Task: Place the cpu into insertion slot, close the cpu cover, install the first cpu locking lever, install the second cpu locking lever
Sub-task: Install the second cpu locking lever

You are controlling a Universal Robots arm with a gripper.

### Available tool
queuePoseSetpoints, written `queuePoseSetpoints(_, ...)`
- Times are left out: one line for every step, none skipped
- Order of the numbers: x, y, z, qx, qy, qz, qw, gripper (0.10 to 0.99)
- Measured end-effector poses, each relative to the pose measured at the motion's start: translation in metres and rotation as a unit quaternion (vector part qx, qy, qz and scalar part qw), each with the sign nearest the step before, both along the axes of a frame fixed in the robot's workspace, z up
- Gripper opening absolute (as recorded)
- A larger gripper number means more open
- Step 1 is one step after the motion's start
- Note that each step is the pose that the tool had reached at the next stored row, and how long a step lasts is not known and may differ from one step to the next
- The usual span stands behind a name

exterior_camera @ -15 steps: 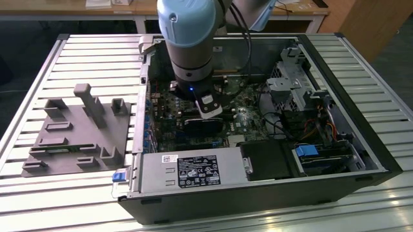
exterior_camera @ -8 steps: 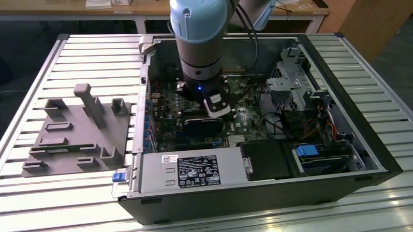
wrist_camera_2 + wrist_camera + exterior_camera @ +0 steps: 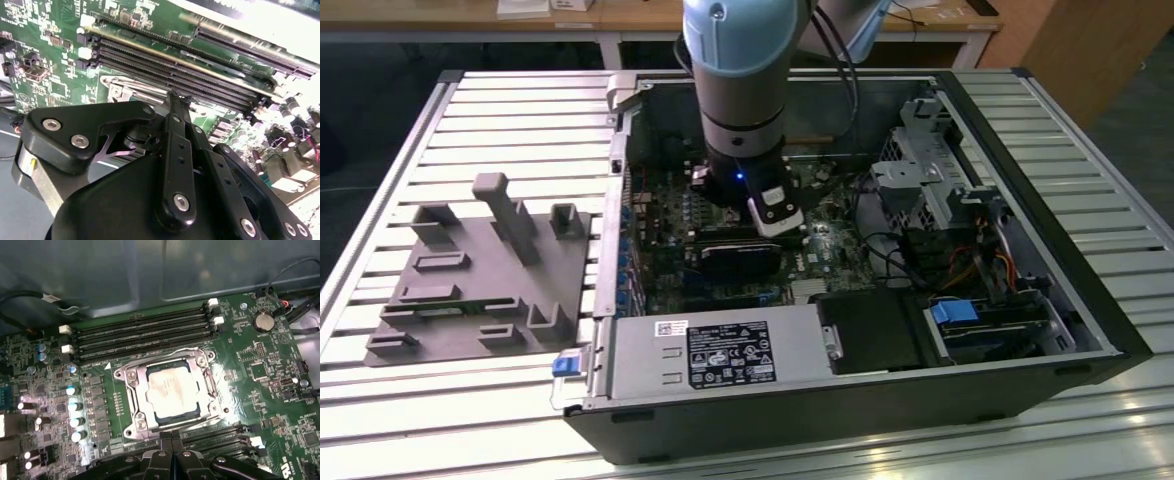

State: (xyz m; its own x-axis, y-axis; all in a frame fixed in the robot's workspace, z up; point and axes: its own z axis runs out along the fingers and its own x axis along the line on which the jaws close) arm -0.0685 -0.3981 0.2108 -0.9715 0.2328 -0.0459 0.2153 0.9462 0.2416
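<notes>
The cpu (image 3: 170,390), with its dull silver top, lies in the insertion slot (image 3: 131,431) on the green board. The cpu cover (image 3: 136,390), a silvery frame, rests flat around it, and the chip shows through the cut-out. A thin shiny lever wire (image 3: 212,382) runs along one side of the socket. My gripper (image 3: 172,439) is shut, fingers pressed together, right at the socket's edge. In the second wrist view the gripper (image 3: 178,98) tips sit against the metal socket frame (image 3: 125,90). In the exterior view the gripper (image 3: 771,225) reaches down into the open computer case.
Long black memory slots (image 3: 140,337) flank the socket on two sides. Capacitors (image 3: 75,405) and a coin battery (image 3: 263,321) stand nearby. In the case are a power supply (image 3: 714,360), a drive cage (image 3: 934,180) and cables (image 3: 947,260). A grey fixture (image 3: 480,270) sits beside the case.
</notes>
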Motion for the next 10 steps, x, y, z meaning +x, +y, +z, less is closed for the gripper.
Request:
queuePoseSetpoints(0.0004, 0.0021, 0.0, -0.0022, 0.0, 0.0, 1.0, 0.102)
queuePoseSetpoints(0.0007, 0.0042, 0.0, -0.0044, 0.0, 0.0, 1.0, 0.102)
queuePoseSetpoints(0.001, 0.0064, 0.0, -0.0069, 0.0, 0.0, 1.0, 0.102)
queuePoseSetpoints(0.0014, 0.0088, 0.0, -0.0099, 0.0, 0.0, 1.0, 0.102)
queuePoseSetpoints(0.0017, 0.0107, 0.0, -0.0131, 0.0, 0.0, 0.9999, 0.102)
queuePoseSetpoints(0.0023, 0.0124, 0.0, -0.0163, 0.0, 0.0, 0.9999, 0.102)
queuePoseSetpoints(0.0029, 0.014, 0.0, -0.0196, 0.0, 0.0, 0.9998, 0.102)
queuePoseSetpoints(0.0036, 0.0154, 0.0, -0.023, 0.0, 0.0, 0.9997, 0.102)
queuePoseSetpoints(0.0046, 0.0168, 0.0, -0.0267, 0.0, 0.0, 0.9996, 0.102)
queuePoseSetpoints(0.0056, 0.0178, 0.0, -0.0296, 0.0, 0.0, 0.9996, 0.102)
